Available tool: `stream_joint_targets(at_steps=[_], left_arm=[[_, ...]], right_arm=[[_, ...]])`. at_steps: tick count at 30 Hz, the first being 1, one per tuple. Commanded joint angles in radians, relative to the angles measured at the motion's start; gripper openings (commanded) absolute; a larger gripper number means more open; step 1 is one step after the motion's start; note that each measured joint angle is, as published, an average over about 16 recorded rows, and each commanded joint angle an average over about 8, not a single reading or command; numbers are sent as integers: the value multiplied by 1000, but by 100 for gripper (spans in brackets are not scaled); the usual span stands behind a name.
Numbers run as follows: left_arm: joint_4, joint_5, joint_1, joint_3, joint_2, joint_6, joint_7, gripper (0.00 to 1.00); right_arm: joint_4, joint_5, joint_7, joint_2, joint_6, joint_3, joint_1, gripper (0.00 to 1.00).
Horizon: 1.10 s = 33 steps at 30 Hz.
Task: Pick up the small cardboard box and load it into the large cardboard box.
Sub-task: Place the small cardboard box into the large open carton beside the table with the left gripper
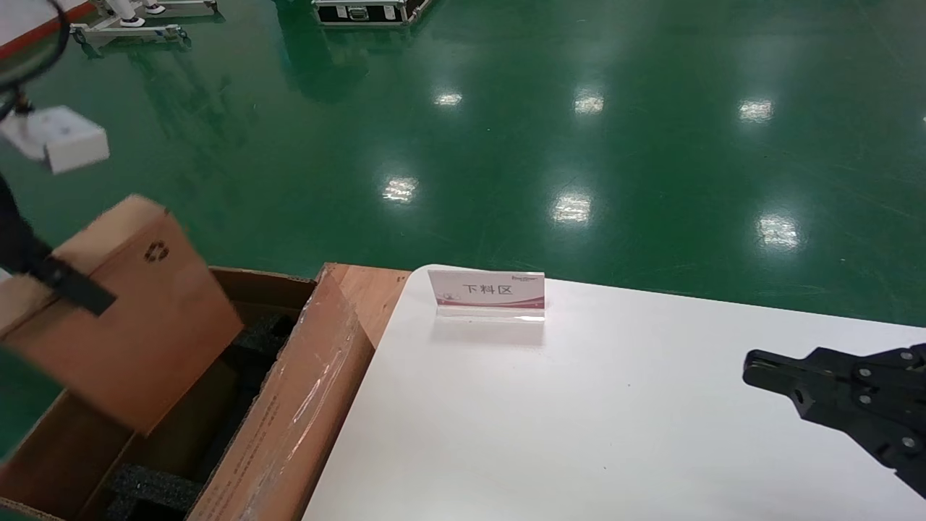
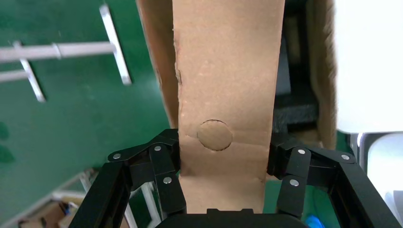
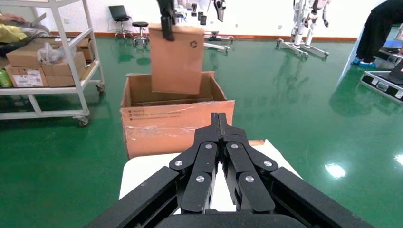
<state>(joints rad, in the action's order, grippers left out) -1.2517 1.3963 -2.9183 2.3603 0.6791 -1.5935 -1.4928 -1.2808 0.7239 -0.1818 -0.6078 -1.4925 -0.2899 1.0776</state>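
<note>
Currently the left gripper clamps the small cardboard box near its top, holding it tilted in the air above the open large cardboard box. Its lower edge appears to sit just inside the opening, over the black foam. The right gripper hovers over the white table, fingers closed together, empty.

Bright overhead lamps glare on the floor; leftward blur.
</note>
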Motion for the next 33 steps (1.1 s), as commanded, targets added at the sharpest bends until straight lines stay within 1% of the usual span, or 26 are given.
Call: stream_joint_targets(at_steps=[1,9,17,26,33], left_arm=[[-6,-4,0,33,-16,4,-6,0],[-29,51,18,66,-113,21,-25,0],[-60,122,53,48,-188,49,-50,0],[-76,173,115,43,-236,104,-85,0],[-76,201,171,49,-243,169,-104,0]], right_arm=[[0,0,0,0,0,0,0,100],[0,0,0,0,0,-1,0,100],[0,-1,1,0,0,-1,0,100],[0,-1,1,1,1,-2,0,100],[0,-1,1,1,1,-2,0,100]])
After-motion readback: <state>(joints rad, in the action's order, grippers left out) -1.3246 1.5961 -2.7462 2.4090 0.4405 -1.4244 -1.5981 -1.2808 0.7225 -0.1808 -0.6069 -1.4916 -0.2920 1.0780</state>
